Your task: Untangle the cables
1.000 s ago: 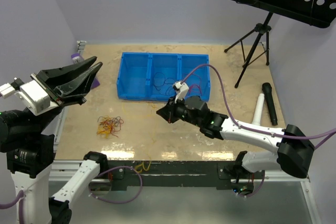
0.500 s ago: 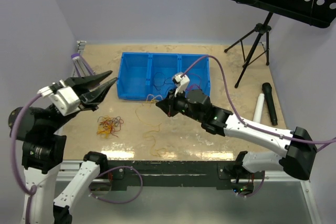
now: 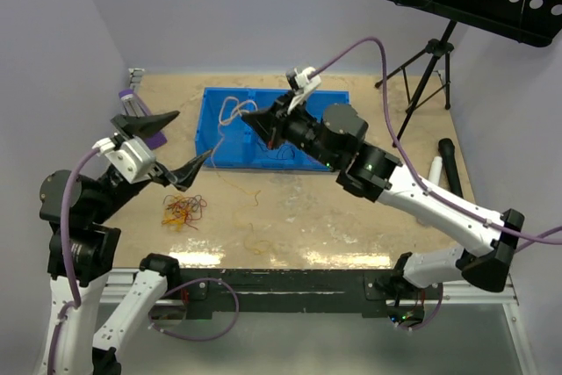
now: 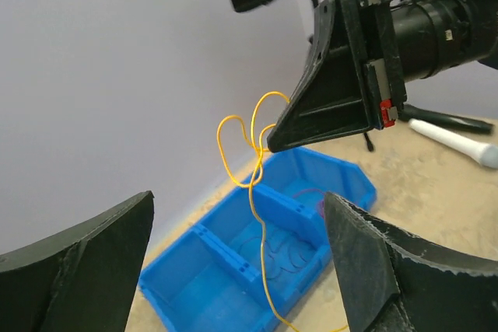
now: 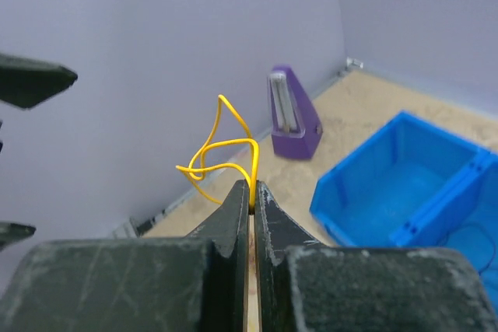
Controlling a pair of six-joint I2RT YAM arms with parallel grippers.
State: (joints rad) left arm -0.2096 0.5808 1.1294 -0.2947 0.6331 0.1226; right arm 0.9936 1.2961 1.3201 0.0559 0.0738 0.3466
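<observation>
Above the left end of the blue bin (image 3: pixel 211 157), well off the table (image 3: pixel 369 217), pinches a single yellow cable (image 3: pixel 230 111) between the tightly closed fingers of the right gripper (image 3: pixel 250 115). Shows, from the right wrist, the same gripper (image 5: pixel 250 189) with no gap at its tips and the cable (image 5: pixel 227 145) curling up out of them in a few loose loops. Lets the remainder of that strand (image 4: pixel 250 184) hang from the right gripper (image 4: pixel 272 144) down past the bin (image 4: pixel 226 270) toward the tabletop, lower end out of sight. Faces it with the left gripper (image 3: pixel 180 140), raised near the table's left side, fingers spread wide and touching nothing. Frames the hanging strand, from the left wrist, between the two wide-apart fingers of the left gripper (image 4: pixel 237 200). Has the clump of cables (image 3: pixel 183 210), red, yellow and orange, lying on the table below the left gripper, near the front edge, with loose pale strands (image 3: pixel 255 239) on the surface to its right. Holds dark cables (image 4: pixel 282 250) coiled in the bin's middle compartment. Places the purple metronome (image 5: pixel 292 114) by the wall at the table's far-left corner.
</observation>
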